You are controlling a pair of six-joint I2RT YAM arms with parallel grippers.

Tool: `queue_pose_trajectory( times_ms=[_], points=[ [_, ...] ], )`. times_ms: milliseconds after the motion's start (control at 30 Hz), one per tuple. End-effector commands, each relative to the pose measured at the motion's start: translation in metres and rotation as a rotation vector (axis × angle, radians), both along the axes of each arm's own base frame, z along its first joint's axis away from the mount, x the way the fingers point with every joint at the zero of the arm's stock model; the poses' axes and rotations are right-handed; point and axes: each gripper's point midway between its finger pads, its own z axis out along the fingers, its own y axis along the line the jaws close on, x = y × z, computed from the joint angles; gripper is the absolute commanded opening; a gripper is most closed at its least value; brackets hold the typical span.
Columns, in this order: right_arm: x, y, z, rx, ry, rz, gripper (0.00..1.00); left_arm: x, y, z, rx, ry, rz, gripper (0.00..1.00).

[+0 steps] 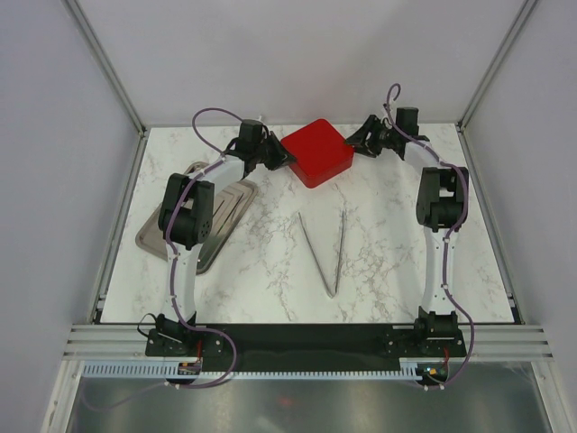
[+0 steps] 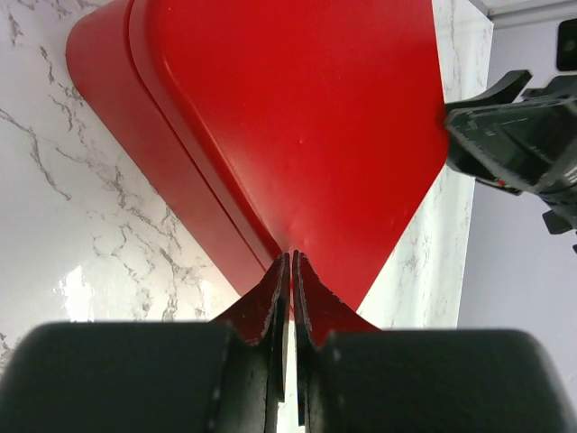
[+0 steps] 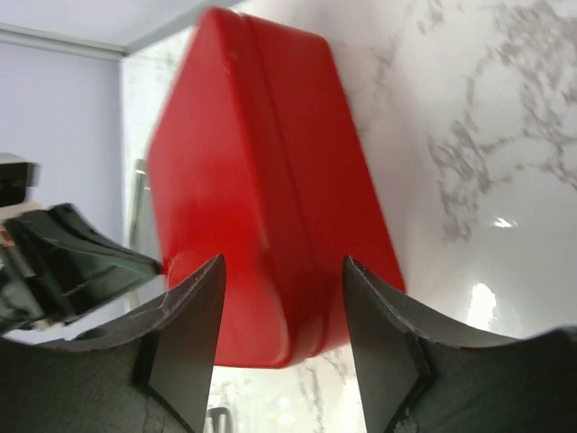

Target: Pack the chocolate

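A closed red square box point(image 1: 317, 152) sits at the back middle of the marble table, its lid on. No chocolate shows in any view. My left gripper point(image 1: 284, 159) is shut, its tips point(image 2: 291, 257) touching the box's point(image 2: 297, 117) left corner. My right gripper point(image 1: 357, 144) is open at the box's right corner. In the right wrist view its jaws point(image 3: 284, 271) stand on either side of the corner of the box point(image 3: 261, 198), not gripping it. Each wrist view shows the other gripper across the box.
Metal tongs point(image 1: 329, 257) lie open in a V on the table's middle. A silver metal tray point(image 1: 236, 198) lies at the left, partly under my left arm. White walls close in the back and the sides.
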Motion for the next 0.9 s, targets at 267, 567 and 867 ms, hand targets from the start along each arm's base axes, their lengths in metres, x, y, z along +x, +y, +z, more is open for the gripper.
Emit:
queue_pose_trajectory(
  times_ms=[267, 567, 867],
  points=[
    [-0.028, -0.018, -0.036, -0.289, 0.091, -0.009, 0.30, 0.003, -0.010, 0.000, 0.003, -0.031, -0.001, 0.10],
    [-0.009, -0.023, 0.015, -0.315, -0.008, -0.055, 0.36, -0.001, 0.002, 0.034, 0.046, -0.071, 0.020, 0.13],
    [0.015, -0.040, 0.105, -0.276, -0.148, -0.205, 0.47, -0.009, 0.027, 0.111, 0.066, -0.183, 0.030, 0.35]
  ],
)
